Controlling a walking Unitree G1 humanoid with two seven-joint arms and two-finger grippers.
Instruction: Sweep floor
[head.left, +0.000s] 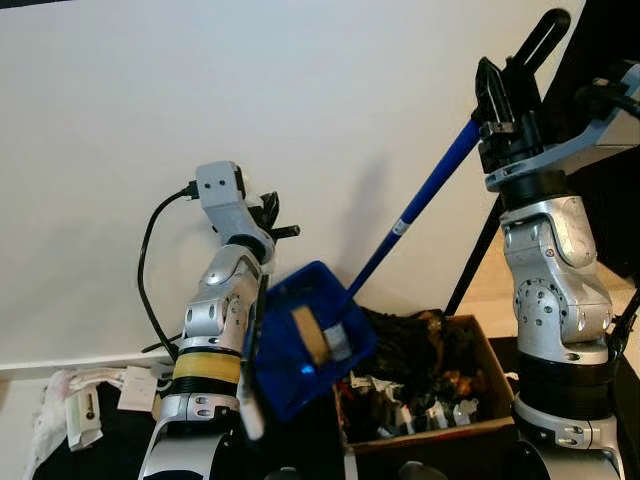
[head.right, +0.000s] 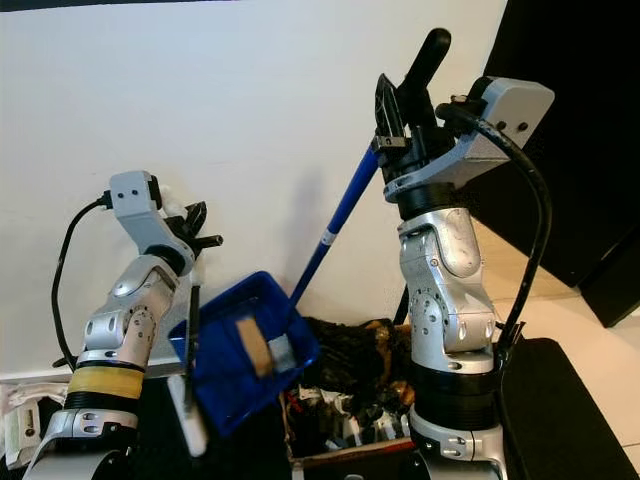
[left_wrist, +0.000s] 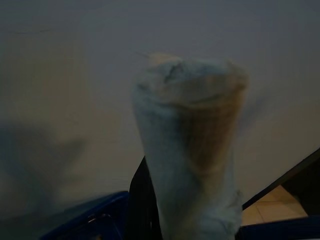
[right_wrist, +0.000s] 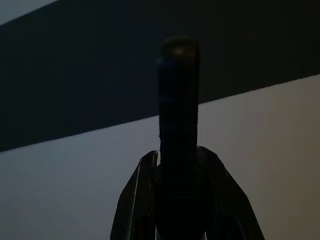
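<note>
A blue dustpan (head.left: 300, 350) hangs tilted beside the cardboard box (head.left: 487, 352). A tan and grey scrap (head.left: 320, 338) lies in the pan. Its long blue handle (head.left: 425, 200) rises to a black grip (head.left: 540, 35), and my right gripper (head.left: 505, 85) is shut on that grip high at the right; the right wrist view shows the grip (right_wrist: 178, 100) between the fingers (right_wrist: 137, 200). My left gripper (head.left: 275, 220) is raised by the wall. It holds a thin dark stick (head.left: 256, 350) with a white lower end. A pale blurred cylinder (left_wrist: 190, 150) stands before the left wrist camera.
The box holds dark rubbish (head.left: 410, 350). A white wall (head.left: 200, 80) is close ahead and a black panel (head.right: 580, 130) stands at the right. A black cable (head.left: 148, 270) loops at the left above white bags (head.left: 75, 400). Pale tiled floor (head.right: 590, 320) shows at the right.
</note>
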